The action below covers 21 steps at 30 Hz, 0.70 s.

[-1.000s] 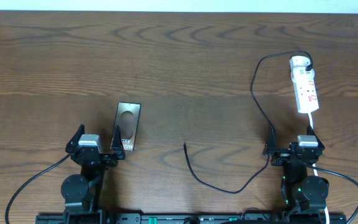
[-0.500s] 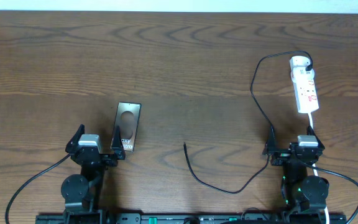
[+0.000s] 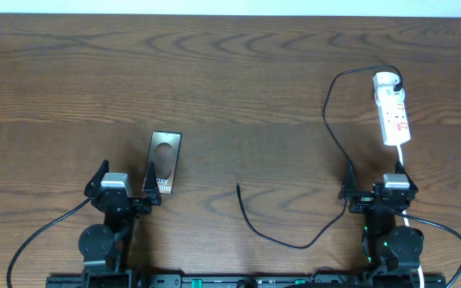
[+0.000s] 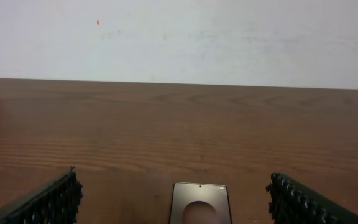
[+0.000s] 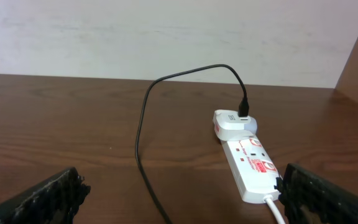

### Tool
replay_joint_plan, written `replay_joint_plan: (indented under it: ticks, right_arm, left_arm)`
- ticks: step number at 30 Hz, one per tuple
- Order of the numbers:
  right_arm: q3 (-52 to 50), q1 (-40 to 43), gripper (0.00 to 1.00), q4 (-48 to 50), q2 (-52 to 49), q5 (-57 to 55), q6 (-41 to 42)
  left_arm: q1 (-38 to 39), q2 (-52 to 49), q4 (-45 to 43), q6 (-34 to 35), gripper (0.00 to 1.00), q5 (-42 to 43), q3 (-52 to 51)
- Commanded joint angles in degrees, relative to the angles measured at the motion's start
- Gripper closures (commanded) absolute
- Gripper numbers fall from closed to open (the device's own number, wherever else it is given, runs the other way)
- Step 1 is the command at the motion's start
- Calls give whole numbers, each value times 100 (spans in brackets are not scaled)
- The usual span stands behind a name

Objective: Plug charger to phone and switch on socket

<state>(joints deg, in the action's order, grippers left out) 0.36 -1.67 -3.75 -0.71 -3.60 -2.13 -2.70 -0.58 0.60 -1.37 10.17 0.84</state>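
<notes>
My left gripper [image 3: 126, 170] is raised at the near edge of the table [image 3: 230, 80], its jaws wide apart and holding nothing. The phone [image 3: 165, 163] lies flat just ahead of it, left of the middle, its near end by my right-hand finger. Bare wood runs from there to the far edge and across to the charger [image 5: 137, 134]. Its free end rests on the table near the middle of the near edge, well apart from the phone. My right gripper [image 3: 378, 186] is also spread and holds nothing, and the cable passes beneath its left-hand finger. The socket [image 3: 394, 112] lies lengthwise toward the far right corner.
</notes>
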Motion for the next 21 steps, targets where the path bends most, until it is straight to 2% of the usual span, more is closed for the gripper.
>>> replay_joint_plan:
  ticks: [1, 16, 21]
  right_arm:
    - [-4, 42, 1, -33, 37, 35, -52]
    - [-4, 42, 1, -33, 37, 35, -52]
    - [-4, 39, 1, -33, 37, 35, -52]
  left_arm:
    - [-24, 35, 258, -33, 7, 118, -61]
    - [-24, 35, 256, -35, 7, 55, -61]
    - [-24, 35, -24, 140, 7, 138, -59]
